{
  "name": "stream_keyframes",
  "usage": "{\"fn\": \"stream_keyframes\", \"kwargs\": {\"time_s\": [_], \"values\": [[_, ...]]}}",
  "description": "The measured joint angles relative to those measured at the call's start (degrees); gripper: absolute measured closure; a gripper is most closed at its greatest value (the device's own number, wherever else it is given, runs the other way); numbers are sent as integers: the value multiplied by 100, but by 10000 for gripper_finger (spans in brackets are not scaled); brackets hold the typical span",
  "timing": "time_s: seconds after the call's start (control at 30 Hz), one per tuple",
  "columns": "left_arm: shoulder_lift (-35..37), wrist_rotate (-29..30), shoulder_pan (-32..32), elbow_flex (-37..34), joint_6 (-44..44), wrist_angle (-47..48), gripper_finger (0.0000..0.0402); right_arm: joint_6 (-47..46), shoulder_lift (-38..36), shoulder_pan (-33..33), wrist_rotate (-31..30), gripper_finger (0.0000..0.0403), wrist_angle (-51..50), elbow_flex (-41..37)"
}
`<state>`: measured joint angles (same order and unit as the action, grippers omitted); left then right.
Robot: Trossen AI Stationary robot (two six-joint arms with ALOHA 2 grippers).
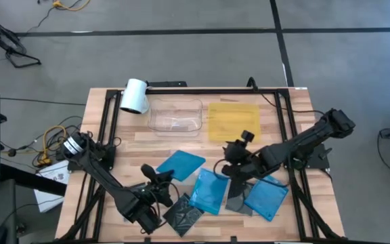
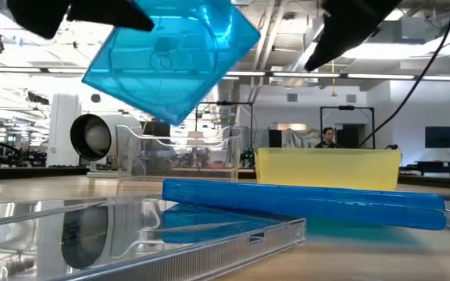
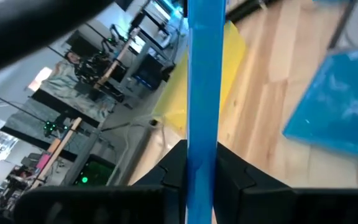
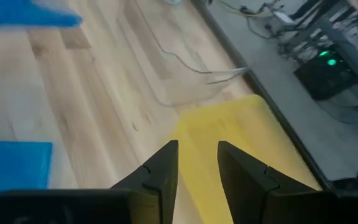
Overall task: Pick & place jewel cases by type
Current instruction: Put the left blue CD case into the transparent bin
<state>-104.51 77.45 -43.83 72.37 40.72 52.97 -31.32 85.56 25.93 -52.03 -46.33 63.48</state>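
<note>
My left gripper (image 1: 161,179) is shut on a bright blue jewel case (image 1: 181,165), which is lifted clear of the table; the low view shows this case (image 2: 170,58) tilted in the air. Two more blue cases (image 1: 208,190) (image 1: 266,198) lie flat on the wood near the near edge. One grey-clear case (image 1: 181,213) lies beside my left arm, and another (image 1: 239,200) sits between the two blue ones. My right gripper (image 4: 197,158) is open and holds nothing. It hovers above the near edge of the flat yellow tray (image 4: 229,130). My left gripper pinches the blue jewel case between its two fingers (image 3: 229,168), one on each flat face, at the case's edge (image 3: 201,149) nearest the arm. The case runs straight out from the fingers, edge-on in the wrist view. It is clear of the table and tilted.
The clear rectangular tray (image 1: 176,116) and the yellow tray (image 1: 233,120) sit side by side toward the far edge. A white cylinder (image 1: 134,96) lies at the far left corner. A black frame (image 1: 107,135) borders the wooden table. A person (image 2: 326,139) shows in the room behind.
</note>
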Motion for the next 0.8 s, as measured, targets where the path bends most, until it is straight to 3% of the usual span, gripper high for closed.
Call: {"fn": "stream_keyframes", "kwargs": {"time_s": [0.63,0.8], "values": [[604,452,-4,1,1,-104,364,-2400,-738,1571,-1076,296,-2236,-2],[607,388,51,1,-466,-520,365,-3116,-741,1839,-1239,296,-2866,-2]]}}
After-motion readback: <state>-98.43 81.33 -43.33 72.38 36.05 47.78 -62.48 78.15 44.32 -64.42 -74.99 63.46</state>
